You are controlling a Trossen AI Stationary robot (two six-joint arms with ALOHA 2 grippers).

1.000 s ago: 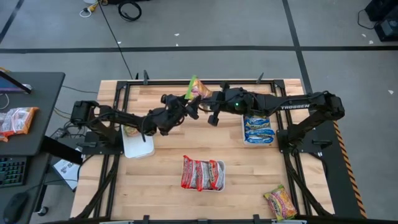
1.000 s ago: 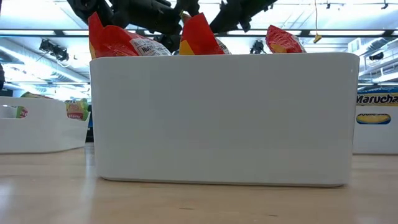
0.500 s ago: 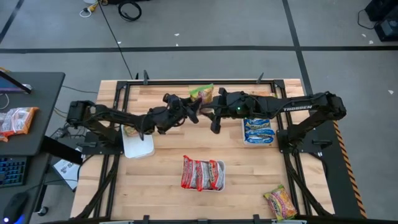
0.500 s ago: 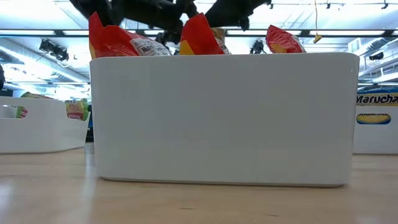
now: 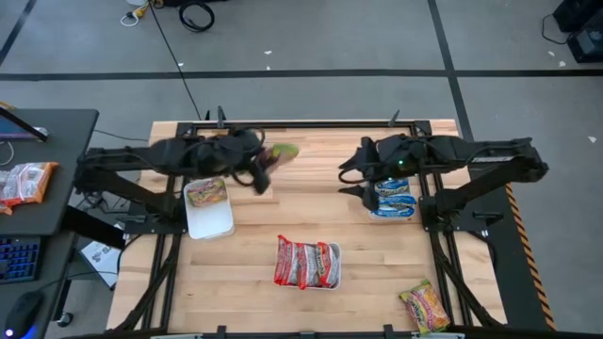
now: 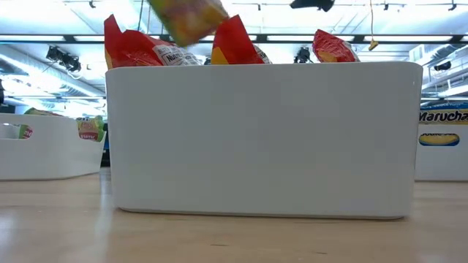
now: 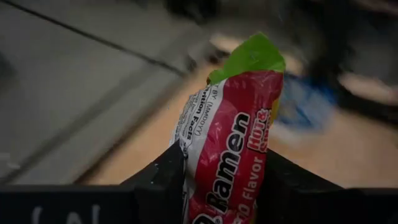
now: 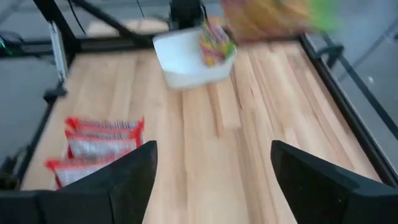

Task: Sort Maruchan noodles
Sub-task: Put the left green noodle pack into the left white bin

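Note:
My left gripper [image 5: 264, 168] hangs above the table's far left part, shut on a red-and-green Maruchan packet [image 7: 227, 143], which shows blurred in the low view [image 6: 191, 18]. My right gripper [image 5: 350, 179] stands open and bare above the table beside the right tray [image 5: 391, 215]. That tray holds blue packets [image 5: 391, 196]. Red packets [image 5: 306, 262] stand in the middle tray [image 6: 263, 139]. One yellow-green packet [image 5: 205, 193] lies in the left tray [image 5: 212, 224]. Another packet [image 5: 424, 306] lies flat on the table's near right corner. My left gripper pinches the packet's two flat faces between its two fingers [image 7: 163, 183], at the packet's near part [image 7: 214, 186]. The fingers come from the table's left, slanting a little down. The packet's green end [image 7: 252, 56] sticks out past the fingertips. The packet is lifted clear of the table.
Bare wood [image 5: 254, 240] lies between the left and middle trays and at the table's near left. A dark frame rail [image 5: 311, 124] runs along the far edge. A side desk [image 5: 38, 169] with packets stands left of the table.
My right gripper has opened, let go of the packet and drawn back toward the table's right edge. My left gripper has shut on the packet, rolled, and carried it up and toward the left tray.

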